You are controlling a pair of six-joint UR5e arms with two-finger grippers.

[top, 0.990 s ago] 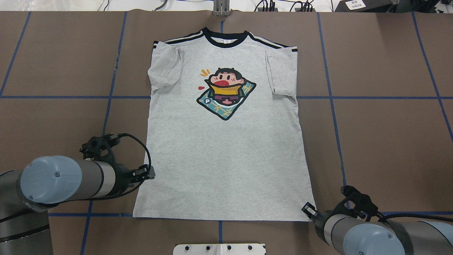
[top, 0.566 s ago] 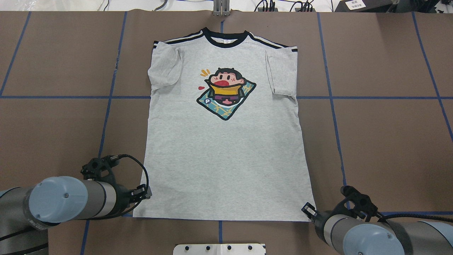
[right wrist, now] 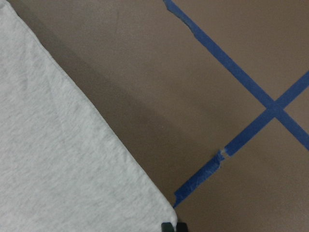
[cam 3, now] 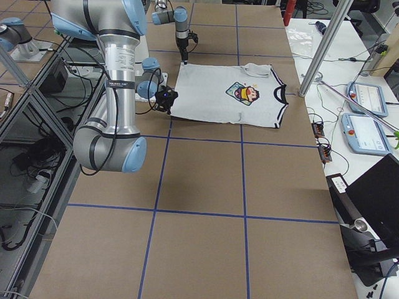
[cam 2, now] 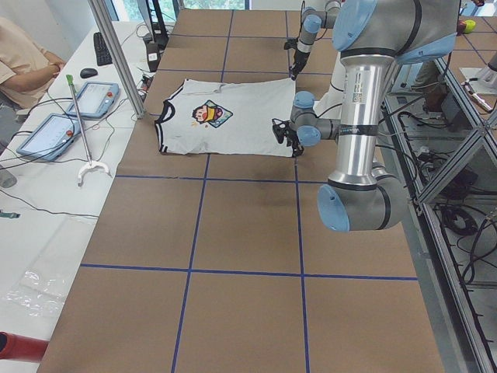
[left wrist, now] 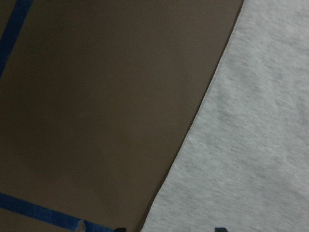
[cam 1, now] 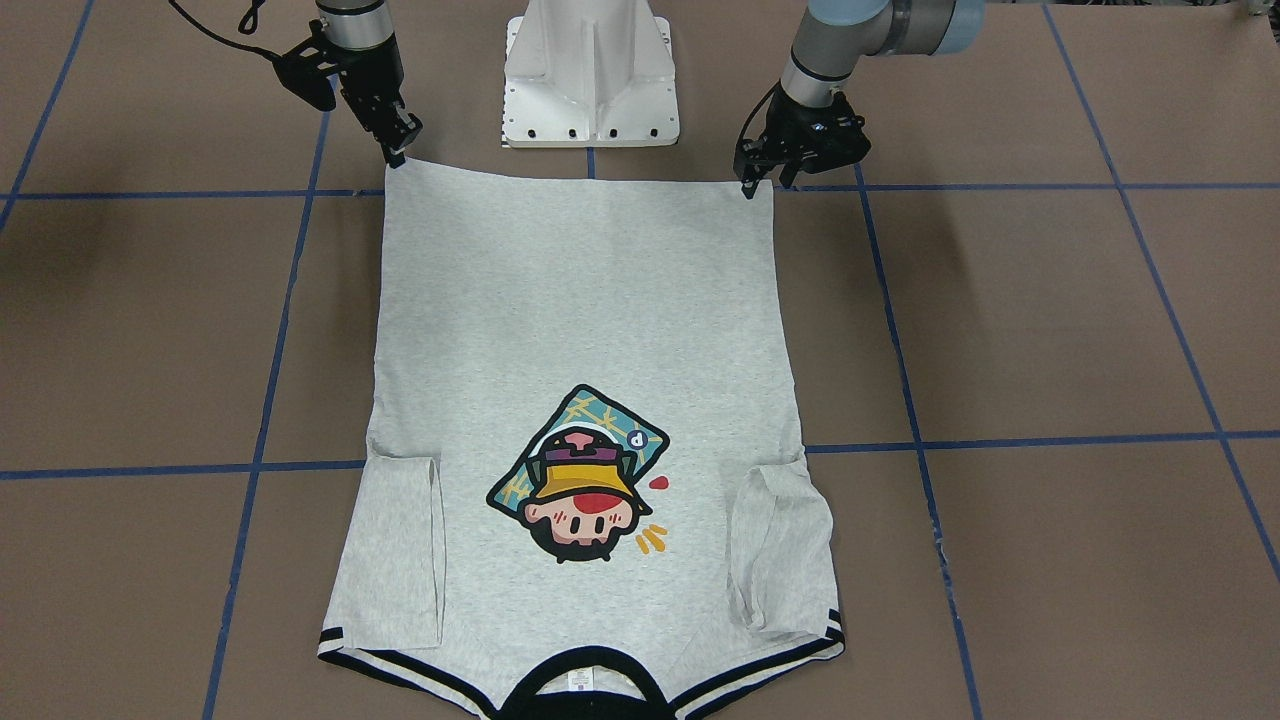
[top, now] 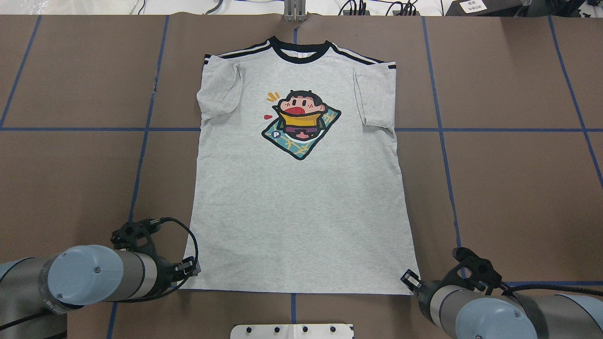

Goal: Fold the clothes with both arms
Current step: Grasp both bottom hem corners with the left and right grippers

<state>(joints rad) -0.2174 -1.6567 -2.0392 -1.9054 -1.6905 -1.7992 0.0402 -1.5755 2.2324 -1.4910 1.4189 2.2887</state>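
Note:
The grey T-shirt [top: 301, 212] lies flat and print-up on the brown table, sleeves folded in, collar at the far end. My left gripper [top: 191, 270] stands open over the hem's left corner; in the left wrist view its tips [left wrist: 170, 229] straddle the shirt's side edge [left wrist: 241, 145]. My right gripper [top: 409, 278] is at the hem's right corner. In the right wrist view its tips [right wrist: 174, 226] are shut together right at the cloth's corner [right wrist: 72, 159]. The front-facing view shows both, the left gripper [cam 1: 752, 185] and the right gripper [cam 1: 398, 152], at the hem corners.
The white pedestal base [cam 1: 590, 70] stands just behind the hem, between the arms. Blue tape lines [top: 141, 155] cross the table. Beyond the far edge are tablets [cam 2: 92, 97], a metal pole [cam 2: 116, 54] and a seated person [cam 2: 19, 54].
My left arm has drawn back toward the robot along the shirt's left edge, from just above the hem corner down to the corner. The right arm and the shirt have not moved.

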